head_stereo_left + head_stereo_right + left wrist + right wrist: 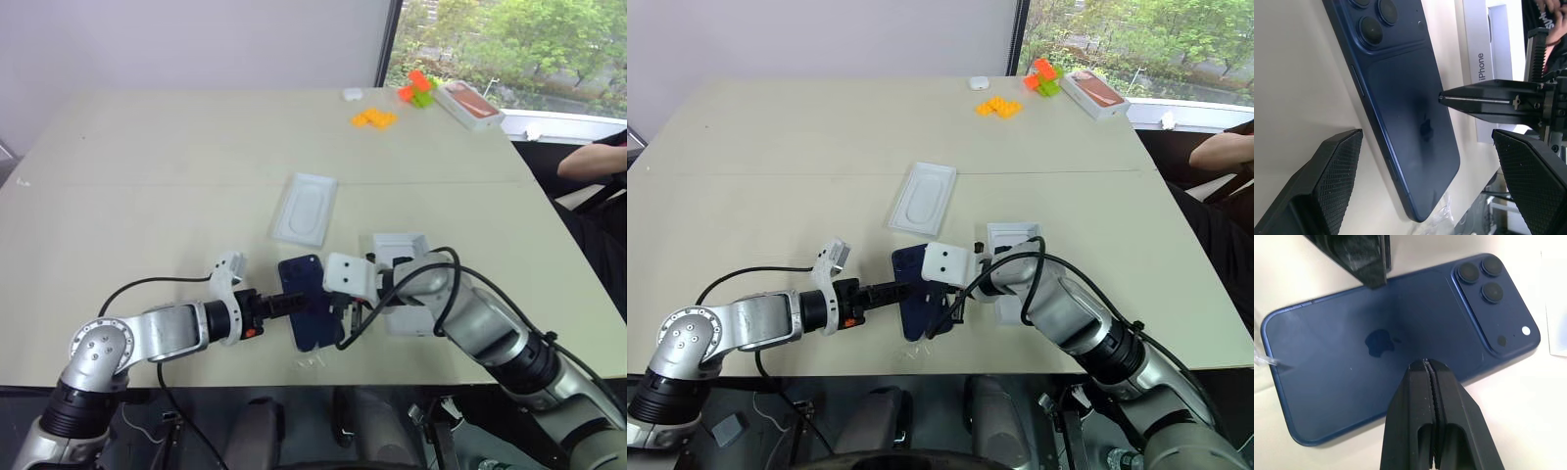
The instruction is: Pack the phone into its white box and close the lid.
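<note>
The dark navy phone [313,331] lies back up on the table near its front edge, camera bump [1491,308] at the far end. My left gripper [297,303] reaches in from the left and stands open, its fingers [1317,191] on either side of the phone's long edges. My right gripper [1425,364] comes from the right, shut and empty, its tip at the phone's right long edge. A white box part [400,251] with "iPhone" on its side [1481,68] lies just right of the phone. I cannot tell whether it is the box or the lid.
A thin white insert [306,208] lies at mid table behind the phone. Far back right are orange blocks [374,118], green and orange blocks [419,88] and an orange-topped box [470,104]. A person's arm [593,157] shows at the right edge.
</note>
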You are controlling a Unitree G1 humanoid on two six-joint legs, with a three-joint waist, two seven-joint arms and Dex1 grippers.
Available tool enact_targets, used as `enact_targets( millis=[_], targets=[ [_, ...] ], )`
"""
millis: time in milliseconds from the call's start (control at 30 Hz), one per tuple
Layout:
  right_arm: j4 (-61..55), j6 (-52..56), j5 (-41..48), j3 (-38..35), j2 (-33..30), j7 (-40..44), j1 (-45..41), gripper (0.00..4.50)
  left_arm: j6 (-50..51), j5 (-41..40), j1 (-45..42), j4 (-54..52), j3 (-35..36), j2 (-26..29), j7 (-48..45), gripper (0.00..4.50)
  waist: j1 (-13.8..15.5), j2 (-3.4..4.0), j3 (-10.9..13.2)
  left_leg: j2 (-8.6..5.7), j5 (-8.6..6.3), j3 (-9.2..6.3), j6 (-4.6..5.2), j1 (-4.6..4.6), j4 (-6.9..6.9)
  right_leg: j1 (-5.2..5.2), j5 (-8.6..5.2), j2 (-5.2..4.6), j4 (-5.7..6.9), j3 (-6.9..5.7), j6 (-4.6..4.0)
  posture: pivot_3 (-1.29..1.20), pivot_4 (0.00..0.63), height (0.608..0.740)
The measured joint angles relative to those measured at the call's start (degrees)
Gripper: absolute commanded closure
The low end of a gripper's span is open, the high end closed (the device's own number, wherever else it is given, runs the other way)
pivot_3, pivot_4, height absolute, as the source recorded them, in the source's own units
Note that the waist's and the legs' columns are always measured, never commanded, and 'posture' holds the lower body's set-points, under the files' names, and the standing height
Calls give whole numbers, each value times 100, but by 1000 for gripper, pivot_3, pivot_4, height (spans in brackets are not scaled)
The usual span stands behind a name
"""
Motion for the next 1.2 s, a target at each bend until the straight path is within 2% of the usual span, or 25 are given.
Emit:
enact_targets(
  millis=[267, 600, 867, 1200],
  targets=[
    [226, -87, 75, 102, 141, -3, -106, 4454, -150, -83, 37, -6, -30, 60, 6, 0, -5, 0, 0, 0, 0, 0, -1, 1, 0, 0, 0, 1, 0, -1, 0, 0, 150, 740],
    [202, -352, -196, -93, -797, 85, -315, 4454, -236, -99, 119, -87, -32, 196, -1, 0, -17, 0, 0, 1, 0, 1, 0, 2, -2, 0, -12, 6, -2, -1, 18, 0, 150, 740],
    [216, -456, -335, 285, -430, 41, -209, 4454, -298, -87, 118, -85, -77, 201, -41, 0, -9, 0, 0, 3, 2, -1, -3, 2, -1, 1, -12, 8, -1, -1, 18, 0, 150, 740],
    [413, -525, -435, 263, -89, 28, -210, 4454, -331, -67, 136, -86, -76, 224, -50, 0, -26, -1, -1, 8, 2, -1, -3, 16, -2, 8, -11, 15, 0, -1, 15, 0, 150, 740]
  ],
)
